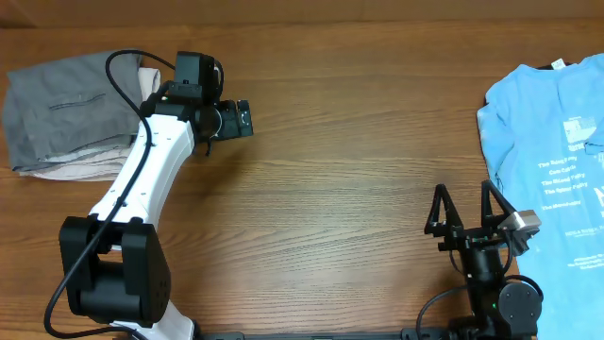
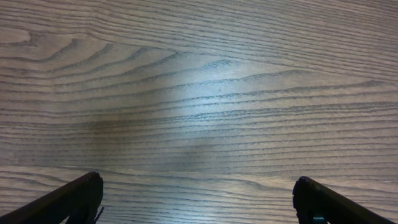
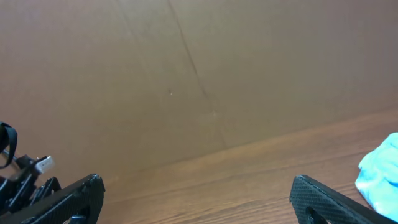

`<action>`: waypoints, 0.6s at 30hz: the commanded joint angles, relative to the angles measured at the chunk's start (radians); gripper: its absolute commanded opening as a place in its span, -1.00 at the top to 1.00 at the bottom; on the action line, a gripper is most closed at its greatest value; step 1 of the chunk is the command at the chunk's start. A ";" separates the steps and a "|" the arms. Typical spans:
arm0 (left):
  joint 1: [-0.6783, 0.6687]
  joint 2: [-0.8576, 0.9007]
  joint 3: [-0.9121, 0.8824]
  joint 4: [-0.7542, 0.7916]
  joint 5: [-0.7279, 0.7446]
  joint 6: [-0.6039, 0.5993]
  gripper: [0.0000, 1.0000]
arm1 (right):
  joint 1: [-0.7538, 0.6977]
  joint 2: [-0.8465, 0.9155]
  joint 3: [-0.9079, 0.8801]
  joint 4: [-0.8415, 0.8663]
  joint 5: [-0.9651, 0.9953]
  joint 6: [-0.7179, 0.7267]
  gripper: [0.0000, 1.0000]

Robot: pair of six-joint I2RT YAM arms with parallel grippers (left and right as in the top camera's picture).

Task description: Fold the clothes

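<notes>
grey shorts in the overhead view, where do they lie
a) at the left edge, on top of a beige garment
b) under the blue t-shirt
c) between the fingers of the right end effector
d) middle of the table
a: the grey shorts lie at the table's left edge on the pale beige garment, far from the blue T-shirt at the right.

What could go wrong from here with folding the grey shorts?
1. The grey shorts lie on top of a beige garment. A pinch at their edge could lift both layers.
2. The left claw is open over bare table, beside the shorts. Closing here would likely catch nothing.
3. The right claw is open next to the light-blue T-shirt, far from the shorts. It could brush or grab the wrong garment.
</notes>
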 commanded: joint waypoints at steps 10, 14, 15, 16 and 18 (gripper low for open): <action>-0.001 0.007 0.000 0.001 -0.010 0.003 -0.99 | 0.003 -0.012 -0.074 0.005 -0.008 -0.005 -1.00; -0.001 0.007 0.000 0.001 -0.010 0.003 -1.00 | 0.003 -0.012 -0.074 -0.009 -0.011 -0.026 -1.00; -0.001 0.007 0.000 0.001 -0.010 0.003 -1.00 | 0.003 -0.012 -0.074 -0.021 -0.021 -0.049 -1.00; -0.001 0.007 0.000 0.001 -0.010 0.003 -1.00 | 0.003 -0.012 -0.074 -0.033 -0.033 -0.076 -1.00; -0.001 0.007 0.000 0.001 -0.010 0.003 -0.99 | 0.003 -0.012 -0.074 -0.053 -0.048 -0.123 -1.00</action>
